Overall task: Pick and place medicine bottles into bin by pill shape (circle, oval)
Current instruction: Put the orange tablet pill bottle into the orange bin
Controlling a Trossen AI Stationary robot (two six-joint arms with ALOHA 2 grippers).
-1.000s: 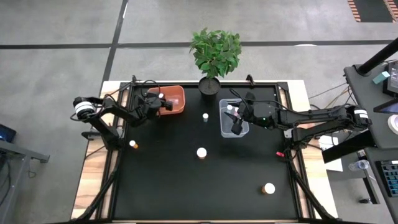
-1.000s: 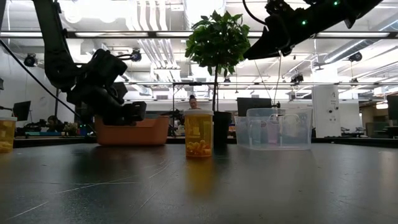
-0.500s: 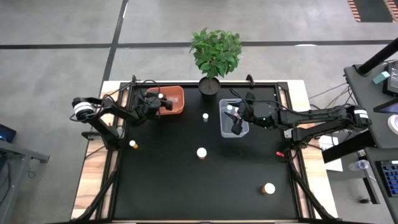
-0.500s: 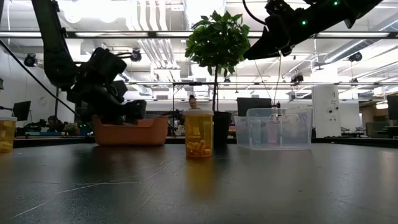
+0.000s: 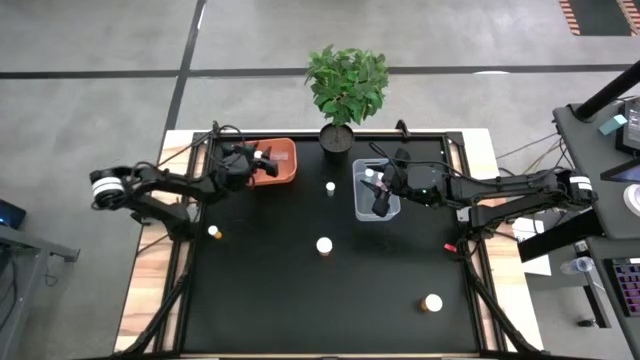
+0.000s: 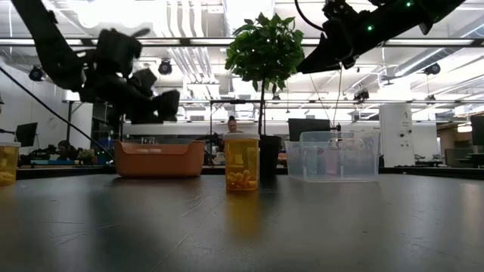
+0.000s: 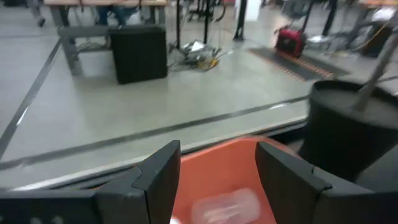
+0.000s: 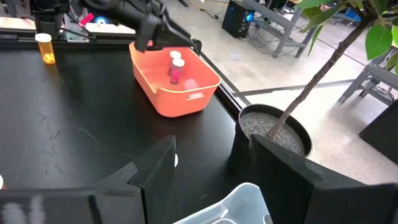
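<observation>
Left arm: elbow swung farther out past the table's left edge since the earlier pictures, its wrist still inside the table frame.
Left gripper (image 5: 262, 160): lifted from beside the orange bin (image 5: 283, 172) to above its rim; in the low view it (image 6: 155, 106) now hangs clear over the bin (image 6: 160, 159).
Left gripper jaws: spread wider than a second ago, nothing between them.

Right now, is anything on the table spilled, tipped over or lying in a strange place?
Nothing stands out. The loose medicine bottles on the black table appear upright, and no pills lie spilled. The orange bin and the clear bin sit level. The left gripper, open, hangs above the orange bin.
</observation>
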